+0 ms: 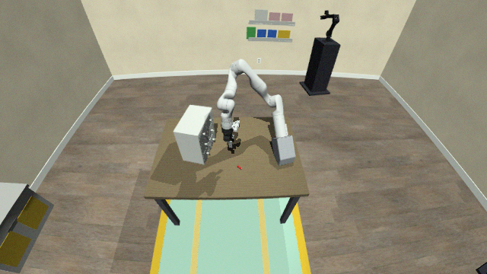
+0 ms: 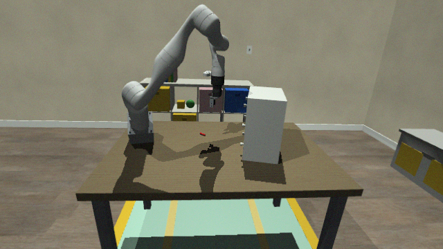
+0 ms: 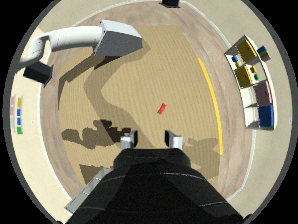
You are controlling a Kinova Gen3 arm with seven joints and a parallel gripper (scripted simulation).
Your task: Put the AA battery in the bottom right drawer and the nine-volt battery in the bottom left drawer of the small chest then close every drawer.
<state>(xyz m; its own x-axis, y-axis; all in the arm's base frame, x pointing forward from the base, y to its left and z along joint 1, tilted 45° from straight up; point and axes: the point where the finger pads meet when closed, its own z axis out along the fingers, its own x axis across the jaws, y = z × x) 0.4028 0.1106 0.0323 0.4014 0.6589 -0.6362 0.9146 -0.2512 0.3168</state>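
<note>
The red battery (image 1: 239, 167) (image 2: 202, 134) (image 3: 162, 108), apparently the AA, lies inward of the top view's lower table (image 1: 266, 184) (image 2: 173, 180) (image 3: 160, 60) edge, still to be stowed; the gripper (image 1: 230, 148) (image 2: 212, 103) (image 3: 151, 136) hangs empty, fingers apart, the chest (image 1: 192, 146) (image 2: 264, 126) (image 3: 89, 192) looks closed, and the nine-volt's whereabouts I cannot tell.

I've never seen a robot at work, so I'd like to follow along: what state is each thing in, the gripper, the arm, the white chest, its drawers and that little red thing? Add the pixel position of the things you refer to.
Gripper (image 1: 230, 148) (image 2: 212, 102) (image 3: 151, 136): open, nothing between its fingers.
Arm (image 1: 259, 84) (image 2: 169, 55): raised and bent, gripper above the table.
White chest (image 1: 192, 146) (image 2: 264, 129): upright on the table.
Drawers: none looks pulled far out; small gaps can't be judged.
Red thing (image 1: 239, 167) (image 2: 202, 134) (image 3: 162, 108): lying on the table.
</note>
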